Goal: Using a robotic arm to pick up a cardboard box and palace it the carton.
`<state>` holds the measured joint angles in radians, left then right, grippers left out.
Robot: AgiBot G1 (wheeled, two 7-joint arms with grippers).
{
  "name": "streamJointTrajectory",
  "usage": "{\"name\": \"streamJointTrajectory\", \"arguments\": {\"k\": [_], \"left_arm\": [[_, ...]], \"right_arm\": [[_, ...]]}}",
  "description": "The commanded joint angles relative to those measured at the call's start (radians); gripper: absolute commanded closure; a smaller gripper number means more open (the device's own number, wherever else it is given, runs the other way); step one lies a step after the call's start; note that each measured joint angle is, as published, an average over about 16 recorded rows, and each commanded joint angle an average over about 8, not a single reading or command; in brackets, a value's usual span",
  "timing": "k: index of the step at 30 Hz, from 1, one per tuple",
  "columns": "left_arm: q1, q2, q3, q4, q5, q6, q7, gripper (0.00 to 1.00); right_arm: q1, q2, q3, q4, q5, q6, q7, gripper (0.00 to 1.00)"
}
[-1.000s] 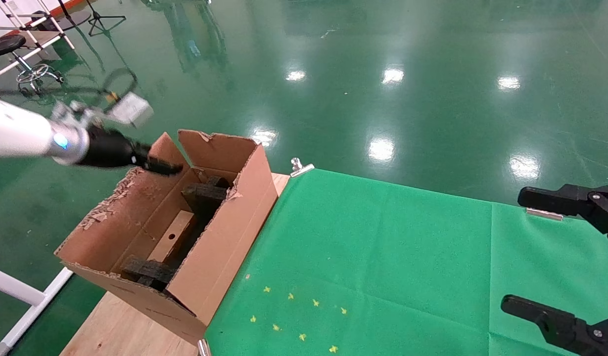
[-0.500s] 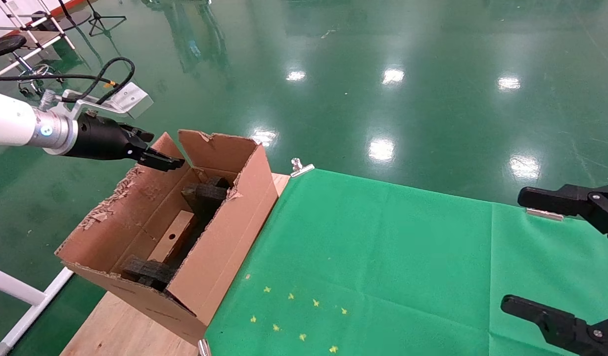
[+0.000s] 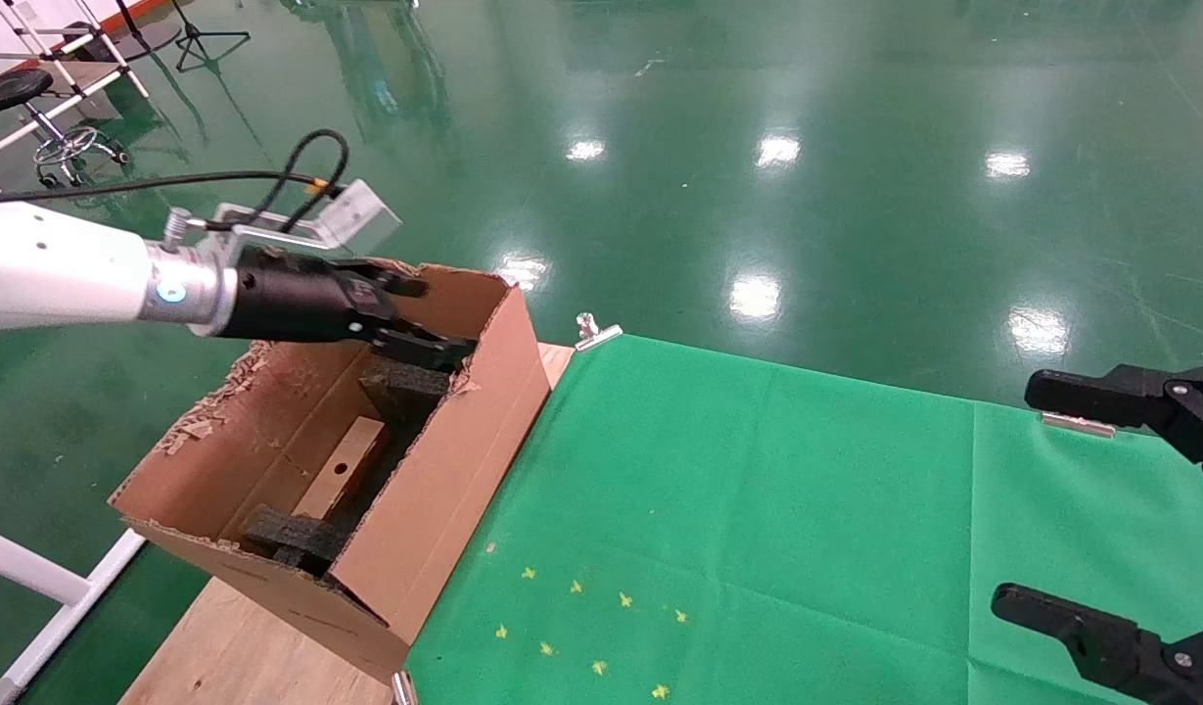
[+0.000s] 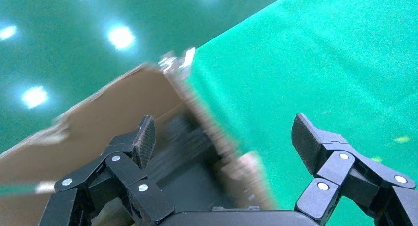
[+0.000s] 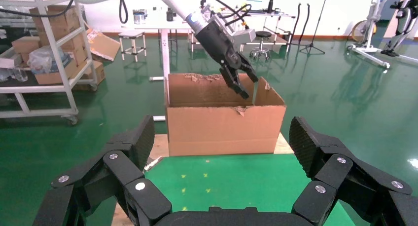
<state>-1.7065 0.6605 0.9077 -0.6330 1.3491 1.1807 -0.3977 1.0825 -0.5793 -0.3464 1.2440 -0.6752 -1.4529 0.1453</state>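
Left robotic arm [image 3: 63, 279] reaches slanting down from the left over the far end of the carton [image 3: 435, 509]; its left gripper [image 3: 425, 318] is above the rim, tips pointing toward the green cloth [image 3: 758, 509], fingers spread with nothing between them. Cardboard box [image 3: 342, 470] lies low inside the carton, round hole facing up, between the two black foam blocks [image 3: 298, 539], well below the gripper and not touching it. Right gripper [image 3: 1110, 509] sits parked over the cloth at the right edge, fingers wide apart and empty.
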Motion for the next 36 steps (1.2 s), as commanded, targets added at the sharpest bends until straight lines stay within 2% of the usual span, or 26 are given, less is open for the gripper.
{"name": "streamJointTrajectory", "arguments": {"k": [1, 36], "left_arm": [[0.028, -0.002, -0.028, -0.029, -0.027, 0.014, 0.009, 0.0], [0.516, -0.04, -0.513, -0.532, -0.505, 0.257, 0.172, 0.0]], "right_arm": [[0.0, 0.0, 0.0, 0.0, 0.0, 0.0, 0.0, 0.0], [0.0, 0.0, 0.0, 0.0, 0.0, 0.0, 0.0, 0.0]]}}
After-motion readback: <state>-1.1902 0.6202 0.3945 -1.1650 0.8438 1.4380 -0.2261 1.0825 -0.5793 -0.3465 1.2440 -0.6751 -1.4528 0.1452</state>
